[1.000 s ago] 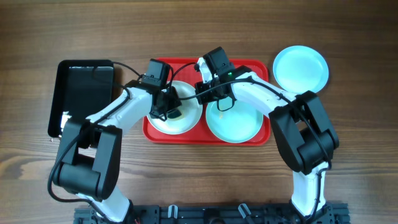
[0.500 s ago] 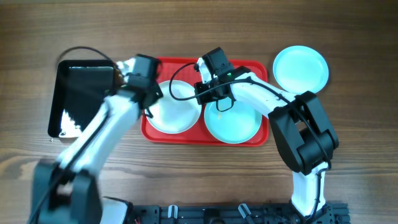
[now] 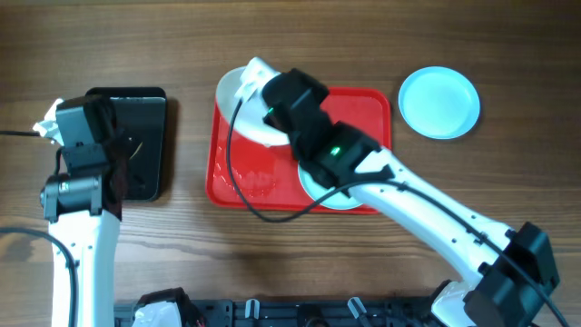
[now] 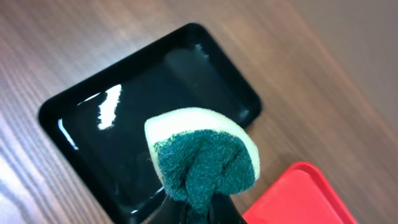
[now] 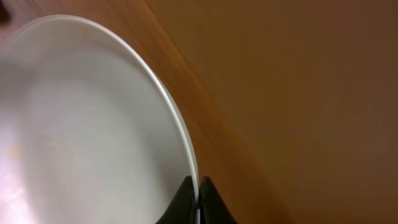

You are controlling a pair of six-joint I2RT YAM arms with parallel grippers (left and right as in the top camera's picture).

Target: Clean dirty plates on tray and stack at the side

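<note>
- Plates are numbering three in the overhead view.
  - A white plate point(image 3: 238, 104) is hanging tilted over the far-left corner of the red tray point(image 3: 372, 109), carried by the right arm point(image 3: 408, 195).
  - One turquoise plate point(image 3: 313, 186) is lying on the tray, half hidden under that arm.
  - A second turquoise plate point(image 3: 439, 102) is sitting on the bench point(image 3: 508, 54), just beside the tray's right end and off it.
  - By my reading, that one is finished with, the white one is on its way off the tray, and the one on the tray is waiting for cleaning. No stack is forming yet.
  - The tray's bare floor is looking smeared.
  - One black tray point(image 3: 145, 118) is lying well to the left.
- Left wrist view: the left end effector point(image 4: 196, 211) is clenching a single sponge point(image 4: 202, 158), green scouring face towards the camera, above the black tray. A corner of the red tray is showing at the lower right.
- Right wrist view: the right end effector point(image 5: 198, 193) is pinching the white plate's rim, with the fingers closing on either face. The plate surface is looking mostly clean, though one faint speck is showing.
</note>
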